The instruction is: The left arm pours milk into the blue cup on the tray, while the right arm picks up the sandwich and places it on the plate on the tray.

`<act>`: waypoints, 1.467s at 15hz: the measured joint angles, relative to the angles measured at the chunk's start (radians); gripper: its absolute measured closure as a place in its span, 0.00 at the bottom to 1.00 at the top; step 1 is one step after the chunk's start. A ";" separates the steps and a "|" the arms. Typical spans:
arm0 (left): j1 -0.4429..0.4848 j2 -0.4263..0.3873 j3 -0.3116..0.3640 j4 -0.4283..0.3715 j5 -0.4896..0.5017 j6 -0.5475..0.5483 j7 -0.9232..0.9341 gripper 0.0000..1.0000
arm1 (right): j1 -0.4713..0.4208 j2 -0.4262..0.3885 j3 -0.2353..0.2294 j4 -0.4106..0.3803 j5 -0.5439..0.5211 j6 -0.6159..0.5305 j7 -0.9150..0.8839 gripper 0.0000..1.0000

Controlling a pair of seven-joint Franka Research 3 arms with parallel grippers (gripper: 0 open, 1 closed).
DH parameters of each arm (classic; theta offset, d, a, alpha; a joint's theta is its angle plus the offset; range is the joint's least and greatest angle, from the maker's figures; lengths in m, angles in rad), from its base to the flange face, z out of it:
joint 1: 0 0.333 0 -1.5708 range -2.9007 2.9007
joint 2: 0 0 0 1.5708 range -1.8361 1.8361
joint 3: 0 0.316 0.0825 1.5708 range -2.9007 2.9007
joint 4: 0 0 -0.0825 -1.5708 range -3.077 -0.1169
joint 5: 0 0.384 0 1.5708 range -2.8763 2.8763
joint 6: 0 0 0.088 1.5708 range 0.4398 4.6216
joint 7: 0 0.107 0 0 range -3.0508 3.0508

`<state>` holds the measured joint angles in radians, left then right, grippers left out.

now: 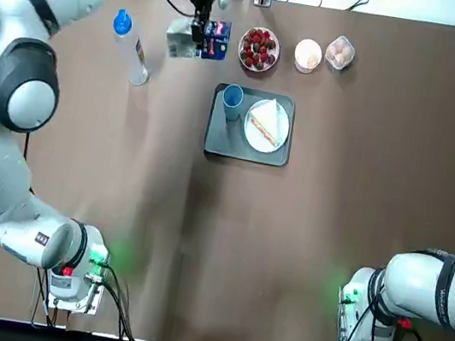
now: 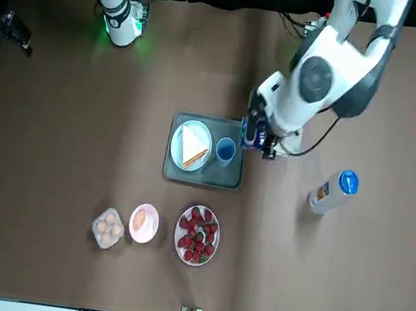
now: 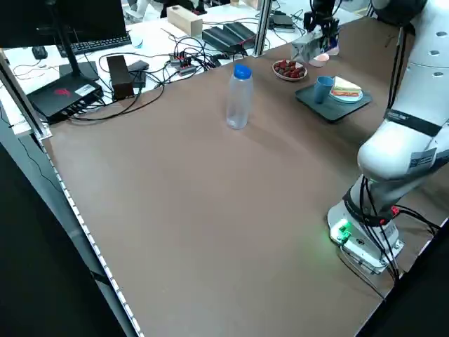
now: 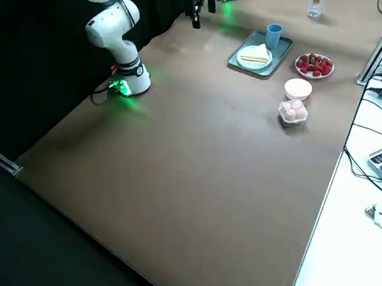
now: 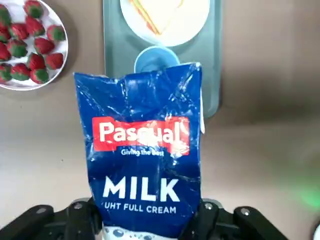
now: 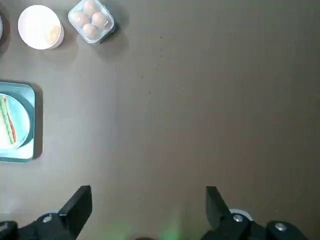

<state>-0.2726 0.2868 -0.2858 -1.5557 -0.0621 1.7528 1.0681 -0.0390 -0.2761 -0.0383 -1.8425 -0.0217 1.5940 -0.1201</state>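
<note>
- We see the milk pack (image 5: 145,135) gripped by the left pincer (image 5: 145,220), its fingers closed on the pack's sides, above the table's far part.
- Just rightward of that pincer and nearer the robot, we find the blue cup (image 1: 233,98) standing on the tray (image 1: 223,142).
- Beside the cup, farther right from the left pincer, the sandwich (image 1: 265,121) already lies on the plate (image 1: 251,138), also on the tray.
- The right pincer (image 6: 149,207) is open and holding nothing, raised over the table's right side; the tray is leftward of it.
- Right of the left pincer sits the strawberry bowl (image 1: 258,50), then a white bowl (image 1: 308,55) and a clear egg box (image 1: 340,52).
- Left of the left pincer, a blue-capped bottle (image 1: 133,47) stands upright, well apart from the tray.
- Under both pincers we have the plain brown table (image 4: 198,180).
- Past the left pincer, beyond the table's far edge, we see a white desk (image 3: 158,42) with a monitor (image 3: 77,24) and tangled cables (image 3: 186,53).
</note>
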 joint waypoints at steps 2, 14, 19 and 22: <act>0.047 -0.048 -0.001 0.006 -0.113 -0.021 0.009 0.41 | 0.000 0.000 0.000 0.000 0.000 0.000 0.000 0.00; 0.412 -0.150 -0.002 0.037 -0.520 -0.337 0.130 0.42 | 0.000 0.000 0.001 -0.001 0.000 0.000 0.000 0.00; 0.686 -0.174 -0.002 0.039 -0.589 -0.557 0.342 0.42 | 0.000 0.000 0.001 -0.001 0.000 0.000 0.000 0.00; 0.891 -0.171 0.003 0.037 -0.624 -0.640 0.564 0.42 | 0.000 0.000 0.001 -0.001 0.000 0.000 0.000 0.00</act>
<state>0.6182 0.1159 -0.2826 -1.5191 -0.6863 1.1125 1.6320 -0.0388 -0.2760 -0.0371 -1.8430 -0.0213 1.5943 -0.1201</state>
